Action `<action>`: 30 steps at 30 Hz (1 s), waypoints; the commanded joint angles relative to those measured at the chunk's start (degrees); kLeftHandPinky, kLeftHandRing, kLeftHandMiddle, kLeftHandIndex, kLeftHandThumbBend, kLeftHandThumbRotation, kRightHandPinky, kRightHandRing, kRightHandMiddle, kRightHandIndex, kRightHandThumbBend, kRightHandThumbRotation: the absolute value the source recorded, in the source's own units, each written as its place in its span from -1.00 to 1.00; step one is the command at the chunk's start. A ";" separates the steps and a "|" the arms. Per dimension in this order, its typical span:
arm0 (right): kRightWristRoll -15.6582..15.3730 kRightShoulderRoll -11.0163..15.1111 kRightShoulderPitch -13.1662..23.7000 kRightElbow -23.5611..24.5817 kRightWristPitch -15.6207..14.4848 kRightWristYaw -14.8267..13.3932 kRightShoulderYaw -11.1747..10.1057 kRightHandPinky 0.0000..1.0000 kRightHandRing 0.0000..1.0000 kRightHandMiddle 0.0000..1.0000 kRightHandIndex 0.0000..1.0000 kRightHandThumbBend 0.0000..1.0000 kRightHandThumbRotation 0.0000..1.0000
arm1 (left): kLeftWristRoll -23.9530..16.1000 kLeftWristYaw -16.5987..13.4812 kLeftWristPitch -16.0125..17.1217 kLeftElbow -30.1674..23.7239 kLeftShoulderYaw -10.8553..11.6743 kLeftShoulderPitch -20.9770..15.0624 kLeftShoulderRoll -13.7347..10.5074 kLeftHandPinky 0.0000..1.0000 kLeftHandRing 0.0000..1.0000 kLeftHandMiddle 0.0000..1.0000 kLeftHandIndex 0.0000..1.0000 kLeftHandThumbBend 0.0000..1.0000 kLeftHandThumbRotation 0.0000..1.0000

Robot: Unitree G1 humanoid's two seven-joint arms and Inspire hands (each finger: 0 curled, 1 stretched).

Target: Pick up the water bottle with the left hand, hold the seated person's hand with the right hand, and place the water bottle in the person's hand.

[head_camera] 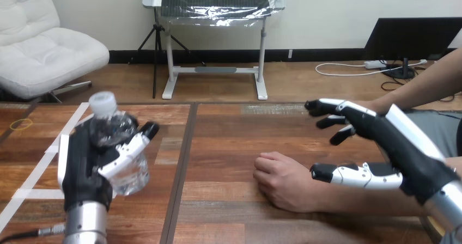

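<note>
My left hand holds the bottle upright at the table's left, fingers curled round it. My right hand hangs fingers spread wide over the person's forearm, thumb beside the wrist. The person's hand rests closed on the table, mid-view

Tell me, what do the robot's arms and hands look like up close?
Both are smooth silver metal cylinders, the left forearm and the right forearm. Each ends in a black hand with white shells on its back: the left hand and the right hand. The jointed fingers mix white segments with black joints and end in rounded black tips.
</note>
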State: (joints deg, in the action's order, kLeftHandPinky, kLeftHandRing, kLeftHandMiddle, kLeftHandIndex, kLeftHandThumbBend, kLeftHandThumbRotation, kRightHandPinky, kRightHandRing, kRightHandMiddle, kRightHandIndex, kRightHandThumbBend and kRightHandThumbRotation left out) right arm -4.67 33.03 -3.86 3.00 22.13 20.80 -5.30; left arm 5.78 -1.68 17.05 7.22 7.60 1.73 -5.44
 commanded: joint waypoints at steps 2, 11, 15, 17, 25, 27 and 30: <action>-2.10 5.58 10.92 -2.50 -0.94 1.08 -2.29 0.25 0.62 0.72 0.71 0.87 0.08 | 1.02 2.23 0.41 -15.38 -1.45 -6.52 -1.12 -0.64 -0.55 -0.45 -0.36 0.07 -1.00; -5.38 8.38 13.10 -4.87 -2.08 2.22 -0.89 0.30 0.67 0.76 0.74 0.91 0.02 | 0.91 3.56 0.12 -16.79 -0.94 -6.36 -1.50 -0.65 -0.56 -0.46 -0.36 0.03 -1.00; -6.89 9.28 14.09 -6.16 -1.80 2.84 -0.24 0.31 0.68 0.76 0.75 0.97 -0.02 | 0.96 3.67 -1.51 -17.99 -0.70 -6.17 -1.44 -0.65 -0.56 -0.46 -0.36 0.01 -1.00; -7.64 9.64 14.60 -6.89 -1.58 3.10 0.12 0.31 0.68 0.76 0.75 0.98 -0.02 | 1.16 3.67 -2.40 -18.69 -0.56 -6.05 -1.32 -0.65 -0.56 -0.46 -0.36 0.01 -1.00; -10.07 10.55 16.41 -9.89 -0.25 3.89 1.55 0.48 0.71 0.75 0.76 1.00 -0.08 | 1.83 4.33 -4.13 -20.42 0.04 -5.79 -1.15 -0.66 -0.56 -0.46 -0.36 0.03 -1.00; -10.76 10.87 16.98 -10.78 0.21 4.02 2.07 0.53 0.71 0.75 0.75 1.00 -0.09 | 1.76 4.32 -4.46 -20.73 0.16 -5.80 -1.09 -0.66 -0.56 -0.46 -0.36 0.03 -1.00; -12.22 11.53 17.75 -11.88 0.67 4.12 2.93 0.62 0.73 0.75 0.76 1.00 -0.10 | 1.92 4.45 -4.83 -21.11 0.30 -5.85 -0.96 -0.66 -0.56 -0.46 -0.36 0.04 -1.00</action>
State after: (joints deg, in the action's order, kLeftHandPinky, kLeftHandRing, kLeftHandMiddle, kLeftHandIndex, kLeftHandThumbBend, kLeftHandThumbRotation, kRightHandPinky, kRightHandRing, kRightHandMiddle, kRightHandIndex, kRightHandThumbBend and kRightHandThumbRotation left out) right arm -15.40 42.99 9.46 -7.27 21.20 24.56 -4.03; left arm 6.63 2.53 12.76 -10.29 7.74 0.17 -5.86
